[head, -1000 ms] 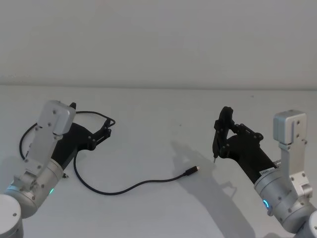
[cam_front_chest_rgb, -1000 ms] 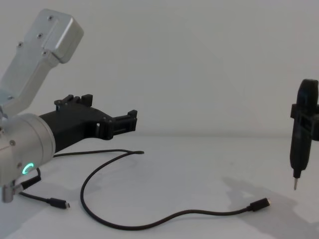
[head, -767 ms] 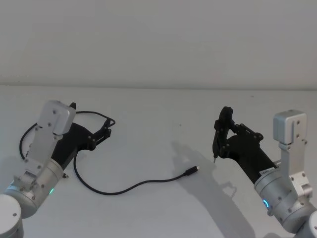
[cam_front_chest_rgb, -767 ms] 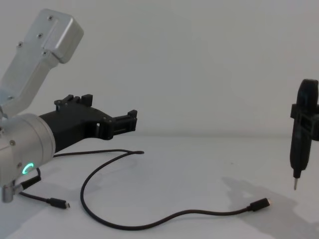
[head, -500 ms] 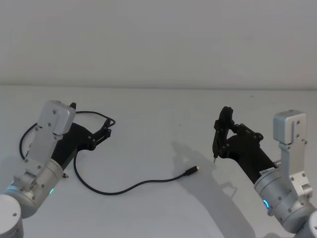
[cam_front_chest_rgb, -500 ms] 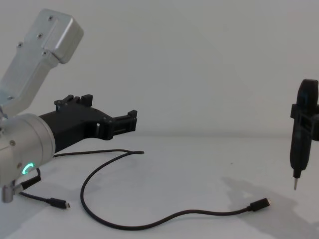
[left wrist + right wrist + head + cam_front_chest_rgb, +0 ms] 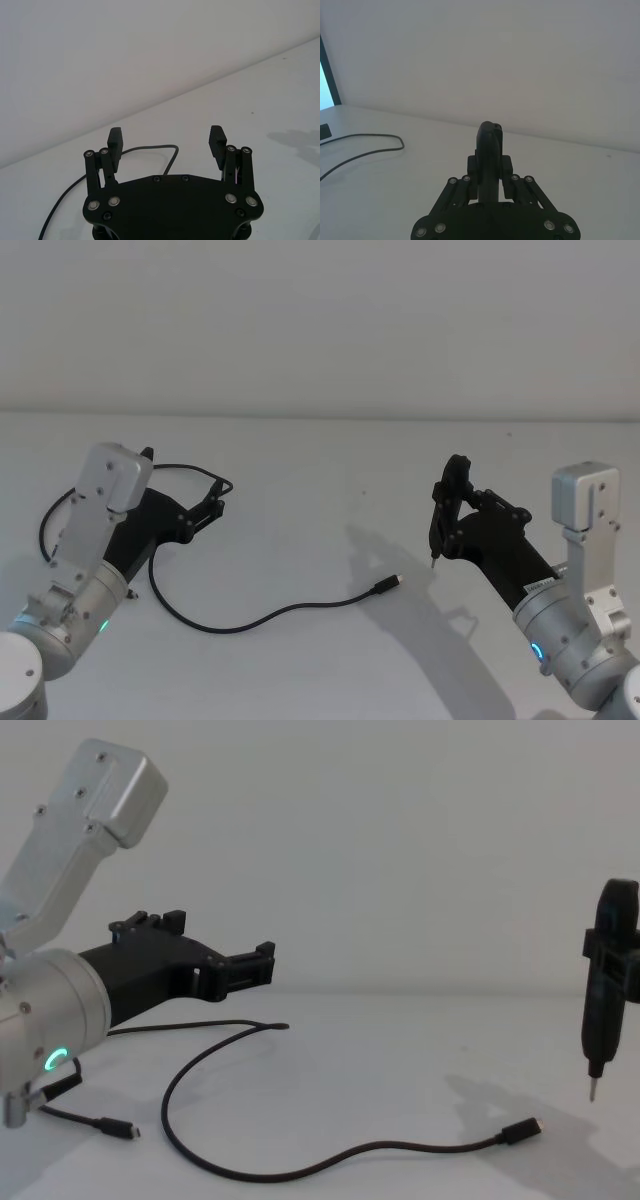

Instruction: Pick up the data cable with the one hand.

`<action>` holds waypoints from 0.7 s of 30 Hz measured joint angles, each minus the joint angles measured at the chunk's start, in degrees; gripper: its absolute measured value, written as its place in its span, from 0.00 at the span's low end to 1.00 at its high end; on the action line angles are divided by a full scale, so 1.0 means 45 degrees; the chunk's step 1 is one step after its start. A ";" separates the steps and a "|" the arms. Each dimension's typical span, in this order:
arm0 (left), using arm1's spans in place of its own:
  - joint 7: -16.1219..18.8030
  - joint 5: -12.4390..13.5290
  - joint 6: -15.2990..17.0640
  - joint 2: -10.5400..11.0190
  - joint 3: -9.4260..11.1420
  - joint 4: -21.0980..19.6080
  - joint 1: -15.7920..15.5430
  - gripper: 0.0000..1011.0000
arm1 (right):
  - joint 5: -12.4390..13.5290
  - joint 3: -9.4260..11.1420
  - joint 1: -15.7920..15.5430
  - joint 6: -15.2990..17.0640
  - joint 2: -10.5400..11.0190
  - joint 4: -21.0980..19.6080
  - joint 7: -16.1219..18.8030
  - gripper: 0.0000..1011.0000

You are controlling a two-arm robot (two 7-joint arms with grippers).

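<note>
**Left gripper open above the cable, nothing picked up**

My left gripper [image 7: 165, 136], black angular plastic on a silver wrist with a green glowing ring, hangs above the white table [image 7: 320, 455] at about 9 o'clock in the head view. Its two short fingers [image 7: 114, 141] stand wide apart and hold nothing.

The long, thin black data cable [image 7: 215, 630] lies flat on the table. One bend of it sits at 12 o'clock from my left fingertips, on the surface below them, and from the chest view I can see clear air between gripper and cord. From there the cord sweeps round under my left wrist and runs out toward 4 o'clock, ending in a small black plug with a metal tip [image 7: 522, 1131] near the middle of the table. The other plug [image 7: 125, 1128] lies at 6 o'clock beneath my left wrist in the chest view.

My right gripper [image 7: 490, 167] is at 3 o'clock in the head view, closed tight around a narrow, upright black pin-tipped device [image 7: 607, 990]. Its thin pin [image 7: 592, 1092] points down and hangs above the table. The cable's middle plug lies at about 8 o'clock from that pin, apart from it.
</note>
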 joint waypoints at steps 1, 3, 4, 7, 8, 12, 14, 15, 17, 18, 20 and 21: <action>0.0000 0.0001 0.0000 0.0000 0.0000 0.0000 0.0000 0.99 | 0.0000 0.0000 0.0000 0.0000 0.0000 0.0000 0.0000 0.27; 0.0000 0.0001 0.0000 0.0000 0.0000 0.0001 0.0000 0.99 | 0.0000 0.0000 0.0000 0.0000 0.0001 0.0000 0.0000 0.27; 0.0000 0.0000 0.0000 0.0000 0.0000 0.0000 0.0000 0.99 | 0.0000 0.0000 0.0000 0.0000 0.0000 0.0000 0.0000 0.27; 0.0000 0.0000 0.0000 0.0000 0.0000 0.0000 0.0000 0.99 | 0.0000 0.0000 0.0000 0.0000 0.0000 0.0000 0.0000 0.27; 0.0000 0.0000 0.0000 0.0000 0.0000 0.0000 0.0000 0.99 | 0.0000 0.0000 0.0000 0.0000 0.0000 0.0000 0.0000 0.27; -0.0003 0.0001 0.0000 -0.0001 0.0000 0.0001 0.0000 0.99 | 0.0000 0.0000 0.0000 0.0000 0.0000 0.0000 0.0000 0.27; -0.0012 0.0000 0.0002 0.0000 0.0000 -0.0003 0.0000 0.99 | 0.0000 0.0000 0.0000 0.0000 0.0000 0.0000 0.0000 0.27; -0.0023 0.0000 0.0006 0.0004 0.0000 -0.0006 0.0000 0.99 | 0.0000 0.0000 0.0000 0.0000 0.0001 0.0000 0.0000 0.27; -0.0122 -0.0009 0.0030 0.0040 0.0002 -0.0038 0.0000 0.99 | 0.0000 0.0000 0.0000 0.0000 0.0000 0.0000 0.0000 0.27; -0.0165 -0.0013 0.0040 0.0060 0.0005 -0.0050 0.0001 0.99 | 0.0000 0.0000 0.0001 -0.0001 0.0000 0.0000 -0.0001 0.27; -0.0363 -0.0046 0.0096 0.0149 0.0016 -0.0100 -0.0005 0.99 | 0.0000 0.0000 0.0000 0.0000 0.0000 0.0000 0.0000 0.27; -0.0414 -0.0057 0.0110 0.0181 0.0020 -0.0117 -0.0009 0.99 | -0.0001 0.0000 0.0001 0.0000 0.0000 0.0000 -0.0001 0.27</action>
